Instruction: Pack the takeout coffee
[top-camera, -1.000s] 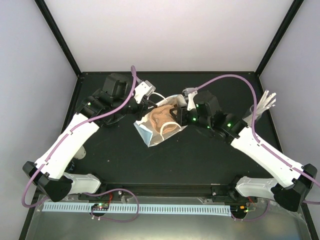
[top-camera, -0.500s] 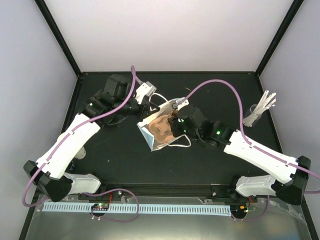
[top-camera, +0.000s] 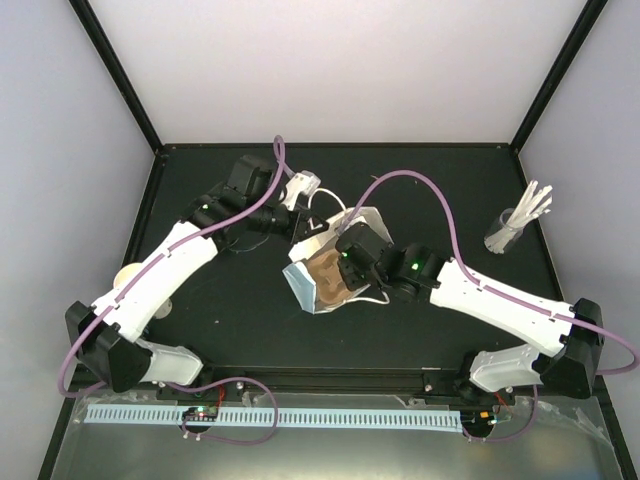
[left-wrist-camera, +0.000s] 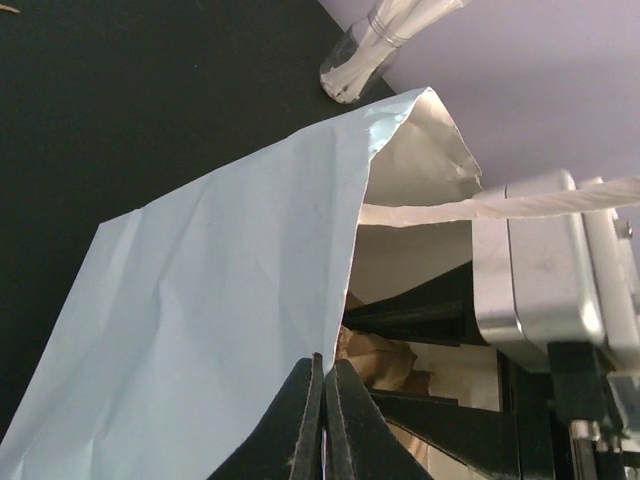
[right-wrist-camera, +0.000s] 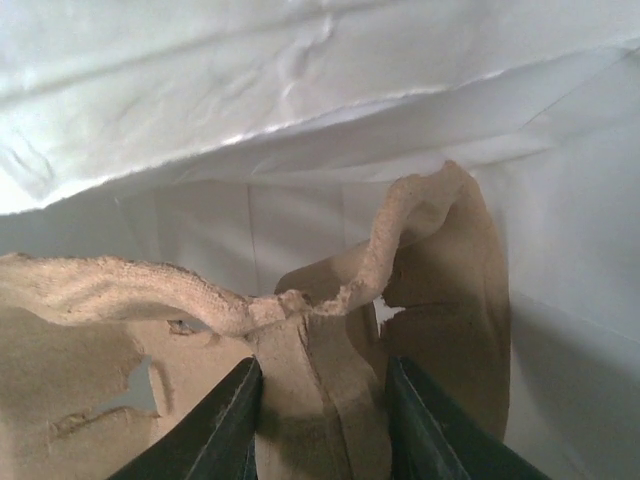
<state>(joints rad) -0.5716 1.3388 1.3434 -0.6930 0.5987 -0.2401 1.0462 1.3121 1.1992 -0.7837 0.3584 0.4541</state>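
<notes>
Inside the bag, right claw clamps the carrier; left claw pinches bag's edge.

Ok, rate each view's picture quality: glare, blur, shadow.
Top external: evenly lit and sharp. Left wrist: the bag is bright, the glass behind it soft. Right wrist: bag wall washed out near the top, carrier edge sharp, its lower part shadowed.

Overhead I get bright, even light and a sharp picture, with soft shadows on the black table. My left wrist shows a mild sheen on the light-blue paper bag. My right wrist is washed white, and the pulp carrier is slightly soft up close.
</notes>
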